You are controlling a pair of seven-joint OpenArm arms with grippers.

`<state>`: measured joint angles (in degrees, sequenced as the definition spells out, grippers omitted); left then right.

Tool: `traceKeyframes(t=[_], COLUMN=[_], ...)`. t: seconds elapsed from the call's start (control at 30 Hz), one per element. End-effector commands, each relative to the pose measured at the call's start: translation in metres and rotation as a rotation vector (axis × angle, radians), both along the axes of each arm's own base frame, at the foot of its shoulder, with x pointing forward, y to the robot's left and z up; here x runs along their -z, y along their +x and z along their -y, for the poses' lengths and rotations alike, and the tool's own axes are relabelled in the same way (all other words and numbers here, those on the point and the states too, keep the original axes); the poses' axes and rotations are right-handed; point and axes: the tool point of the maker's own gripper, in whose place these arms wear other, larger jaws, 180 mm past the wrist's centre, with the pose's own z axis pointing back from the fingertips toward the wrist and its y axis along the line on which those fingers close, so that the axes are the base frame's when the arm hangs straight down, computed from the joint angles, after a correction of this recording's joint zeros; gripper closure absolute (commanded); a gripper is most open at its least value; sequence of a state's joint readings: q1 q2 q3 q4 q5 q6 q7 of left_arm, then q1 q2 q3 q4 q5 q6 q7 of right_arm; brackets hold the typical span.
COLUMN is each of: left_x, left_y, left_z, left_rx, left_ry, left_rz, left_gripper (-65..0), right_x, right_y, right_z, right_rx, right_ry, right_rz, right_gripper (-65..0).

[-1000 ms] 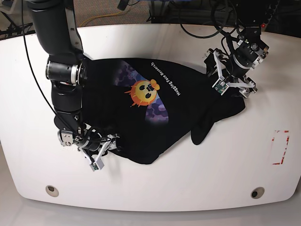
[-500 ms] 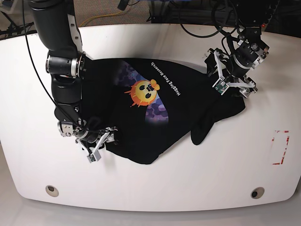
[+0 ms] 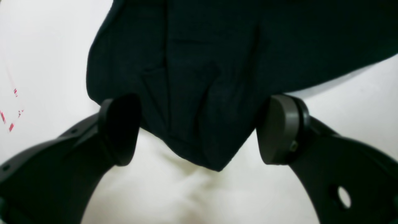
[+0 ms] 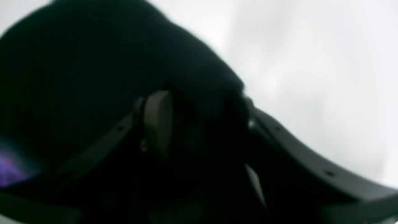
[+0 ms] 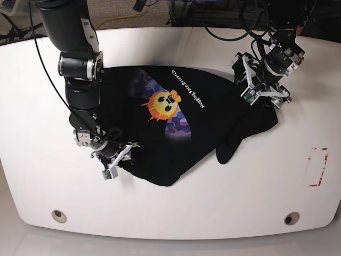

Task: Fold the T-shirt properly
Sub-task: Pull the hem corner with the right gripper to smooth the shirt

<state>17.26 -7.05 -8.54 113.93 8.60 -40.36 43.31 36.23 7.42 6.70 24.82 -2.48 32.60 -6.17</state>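
While the left wrist view looks down between its own two dark pads, the left gripper (image 3: 199, 130) stands wide open, its fingers (image 3: 281, 129) set apart on either side of a pointed corner of the large black soft cloth T-shirt (image 3: 217, 62). That corner lies on the white table (image 3: 357, 93) and is well below the pads without either one pressing it. Small red marks (image 3: 9, 112) show on the table at the left edge.

Though the right wrist view is blurred, the right gripper (image 4: 199, 124) shows a grey pad (image 4: 157, 121) with black cloth bunched against it, and the fingers are still closing on a fold of the T-shirt (image 4: 93, 77). A purple patch of print (image 4: 12, 165) sits at the lower left, and the white table (image 4: 311, 62) fills the upper right.

From the base view, the T-shirt (image 5: 176, 128) lies spread and rumpled in the middle of the table (image 5: 213, 208), its orange-yellow smiling face (image 5: 162, 104) upward beside a line of white text (image 5: 191, 89). The right gripper (image 5: 118, 160) is closing on the near-left edge of the cloth. The left gripper (image 5: 266, 90) sits at the far-right edge, over the shirt's corner. A red tape rectangle (image 5: 318, 167) marks the table well apart to the right.
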Motion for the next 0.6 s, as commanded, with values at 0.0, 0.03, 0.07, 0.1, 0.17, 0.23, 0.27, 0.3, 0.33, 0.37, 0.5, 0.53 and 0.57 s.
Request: traceKeyframes(t=[0.0, 0.03, 0.07, 0.1, 0.17, 0.23, 0.27, 0.3, 0.33, 0.37, 0.5, 0.53, 0.57], left_x=[-0.009, -0.009, -0.01, -0.01, -0.01, -0.012, -0.013, -0.014, -0.014, -0.015, -0.015, -0.015, -0.014], left_y=[0.005, 0.006, 0.006, 0.006, 0.006, 0.006, 0.007, 0.007, 0.007, 0.008, 0.007, 0.007, 0.007], left_z=[-0.003, -0.004, -0.006, -0.006, -0.013, -0.024, -0.026, -0.031, -0.033, -0.035, -0.036, -0.036, -0.036], left_rx=[0.004, 0.006, 0.008, 0.008, -0.005, -0.036, -0.045, -0.058, -0.064, -0.067, -0.069, -0.069, -0.069], left_ry=[0.006, 0.012, 0.017, 0.019, 0.028, 0.036, 0.037, 0.041, 0.044, 0.045, 0.047, 0.047, 0.047], left_rz=[0.035, 0.035, 0.035, 0.035, 0.036, 0.041, 0.044, 0.048, 0.047, 0.049, 0.049, 0.049, 0.047], left_gripper=[-52.5, -52.5, -52.5, -52.5, -52.5, -52.5, -52.5, -52.5, -52.5, -52.5, -52.5, -52.5, -52.5], right_x=[0.005, 0.005, 0.005, 0.005, 0.005, 0.008, 0.011, 0.012, 0.011, 0.011, 0.015, 0.013, 0.012], right_y=[-0.005, -0.004, -0.004, -0.005, -0.005, -0.008, -0.011, -0.013, -0.013, -0.014, -0.032, -0.039, -0.047], right_z=[-0.01, -0.011, -0.011, -0.011, -0.01, -0.008, -0.007, -0.005, 0.002, 0.007, 0.02, 0.025, 0.031], right_rx=[-0.039, -0.039, -0.036, -0.034, -0.03, -0.033, -0.032, -0.028, -0.023, -0.022, -0.035, -0.032, -0.024], right_ry=[-0.019, -0.018, -0.015, -0.011, -0.007, -0.008, -0.009, -0.012, -0.025, -0.037, -0.103, -0.125, -0.145], right_rz=[-0.043, -0.043, -0.043, -0.044, -0.045, -0.052, -0.059, -0.055, -0.048, -0.046, -0.061, -0.059, -0.061], right_gripper=[-29.6, -29.8, -29.8, -28.7, -23.6, -13.8, -9.4, -2.7, 0.0, 0.0, 0.0, 0.0, 0.0])
